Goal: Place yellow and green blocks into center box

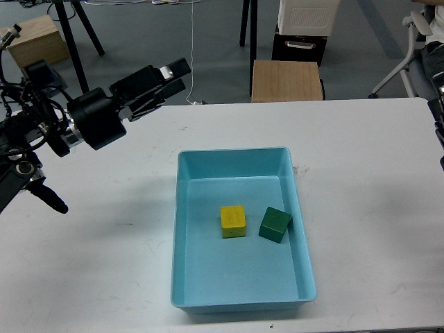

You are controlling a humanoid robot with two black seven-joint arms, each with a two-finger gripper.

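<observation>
The yellow block [233, 221] and the green block [275, 224] lie side by side on the floor of the light blue box [184, 208] at the table's center, a small gap between them. My left gripper [171, 78] is open and empty. It is held high above the table's far left, well away from the box, and points right. Of my right arm only a dark sliver [438, 132] shows at the right edge; its gripper is out of view.
The white table [368, 208] spreads around the box. Beyond its far edge stand a wooden stool [286, 80], a black-and-white crate [298, 35], tripod legs [76, 48] and a wooden box [31, 43]. A chair [416, 48] is at the far right.
</observation>
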